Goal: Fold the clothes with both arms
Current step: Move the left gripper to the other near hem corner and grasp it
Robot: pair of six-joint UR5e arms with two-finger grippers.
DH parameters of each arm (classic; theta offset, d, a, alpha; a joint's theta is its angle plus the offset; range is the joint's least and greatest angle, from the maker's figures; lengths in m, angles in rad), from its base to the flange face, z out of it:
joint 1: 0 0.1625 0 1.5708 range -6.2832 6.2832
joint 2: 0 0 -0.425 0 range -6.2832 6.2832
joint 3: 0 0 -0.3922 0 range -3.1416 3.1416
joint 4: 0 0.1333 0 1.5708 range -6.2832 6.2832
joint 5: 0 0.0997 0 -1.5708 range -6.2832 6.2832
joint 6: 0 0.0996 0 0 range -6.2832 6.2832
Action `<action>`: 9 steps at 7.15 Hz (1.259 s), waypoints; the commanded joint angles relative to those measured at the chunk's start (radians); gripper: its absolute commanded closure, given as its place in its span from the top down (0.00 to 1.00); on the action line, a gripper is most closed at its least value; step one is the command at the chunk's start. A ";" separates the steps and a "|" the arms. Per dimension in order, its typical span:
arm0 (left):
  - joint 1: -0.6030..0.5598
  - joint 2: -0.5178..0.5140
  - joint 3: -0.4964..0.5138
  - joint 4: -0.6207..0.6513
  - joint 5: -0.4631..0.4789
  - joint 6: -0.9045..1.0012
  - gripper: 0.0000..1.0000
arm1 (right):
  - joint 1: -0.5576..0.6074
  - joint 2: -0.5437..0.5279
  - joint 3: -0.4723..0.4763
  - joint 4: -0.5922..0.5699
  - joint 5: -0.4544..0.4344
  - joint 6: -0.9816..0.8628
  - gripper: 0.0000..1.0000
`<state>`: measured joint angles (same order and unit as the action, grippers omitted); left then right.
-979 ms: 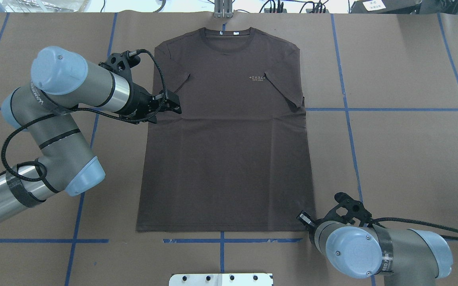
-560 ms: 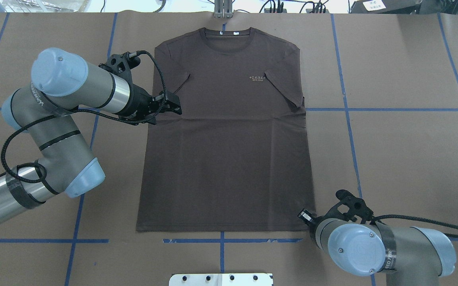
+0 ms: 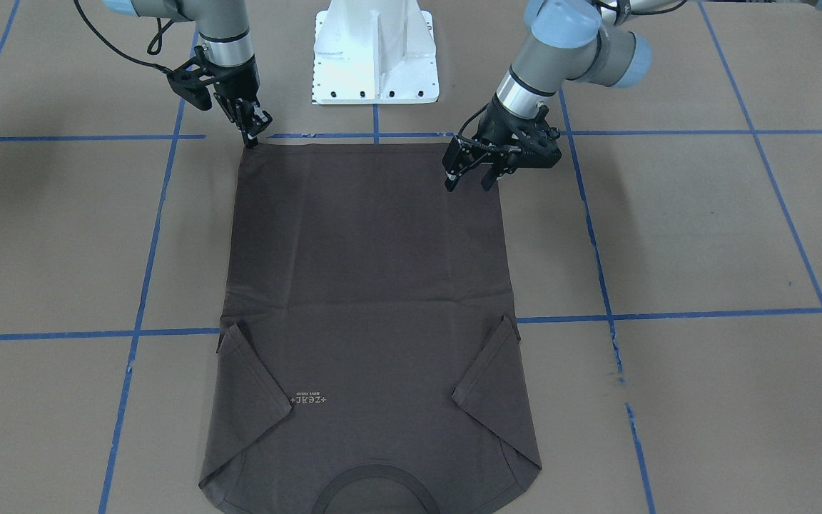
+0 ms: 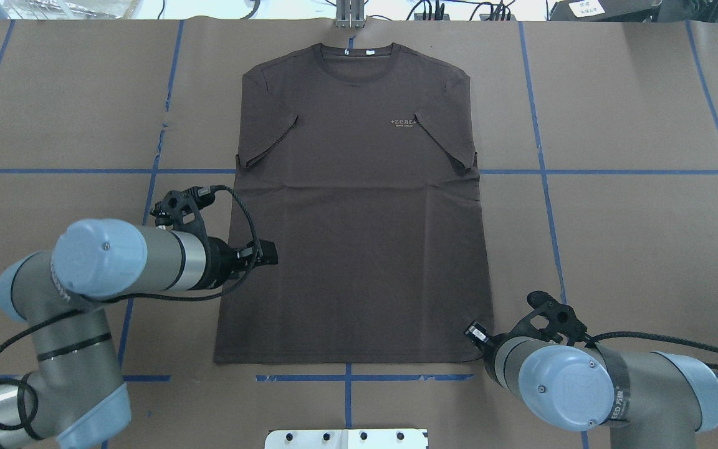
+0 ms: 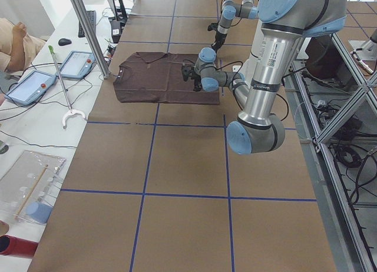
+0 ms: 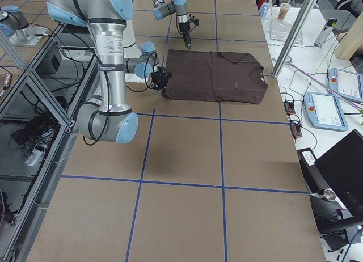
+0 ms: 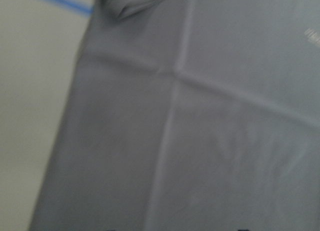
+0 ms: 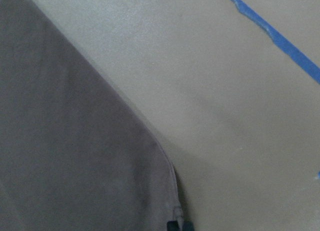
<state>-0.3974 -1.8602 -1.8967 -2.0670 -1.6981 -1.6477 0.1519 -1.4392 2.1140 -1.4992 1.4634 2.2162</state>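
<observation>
T-shirt (image 4: 359, 218) lies flat, face up, at worktop (image 4: 614, 249) centre in your overhead view: collar at 12 o'clock, hem at 6, sleeves folded inward. Left claw (image 3: 467, 184) released, fingers spread, at shirt's side edge, 8 o'clock. Right claw (image 3: 251, 138) clenched on hem corner, 5 o'clock. Blue tape lines (image 4: 614, 171) cross worktop.

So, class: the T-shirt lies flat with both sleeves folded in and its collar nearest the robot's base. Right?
No. The T-shirt lies flat with both sleeves folded in, but its hem is nearest the robot's base; the collar is at the far end. The exterior front-facing view shows it.
</observation>
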 commanded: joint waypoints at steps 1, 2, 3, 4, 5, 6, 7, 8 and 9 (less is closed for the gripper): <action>0.113 0.018 -0.069 0.199 0.061 -0.076 0.76 | 0.002 0.003 0.006 0.001 0.002 0.000 0.00; 0.139 0.032 -0.103 0.265 0.072 -0.095 0.75 | 0.002 0.003 0.007 0.001 0.000 0.000 0.00; 0.143 0.042 -0.104 0.280 0.072 -0.098 0.74 | 0.002 0.002 0.006 0.001 0.002 0.000 0.00; 0.163 0.050 -0.101 0.283 0.074 -0.110 0.74 | 0.002 0.002 0.006 0.001 0.000 0.000 0.00; 0.169 0.071 -0.101 0.282 0.074 -0.121 0.71 | 0.002 0.003 0.006 0.001 0.000 -0.001 0.00; 0.172 0.073 -0.101 0.283 0.072 -0.123 0.70 | 0.000 0.003 0.006 -0.001 0.000 0.000 0.00; 0.176 0.075 -0.102 0.283 0.072 -0.124 0.69 | 0.000 0.005 0.006 0.000 0.000 0.000 0.00; 0.181 0.076 -0.094 0.283 0.071 -0.132 0.67 | 0.000 0.003 0.006 0.001 0.000 -0.001 0.00; 0.181 0.076 -0.093 0.283 0.071 -0.133 0.67 | 0.002 0.003 0.006 0.001 0.000 -0.001 0.00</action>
<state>-0.2188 -1.7851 -1.9932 -1.7841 -1.6270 -1.7767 0.1523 -1.4354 2.1200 -1.4989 1.4634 2.2156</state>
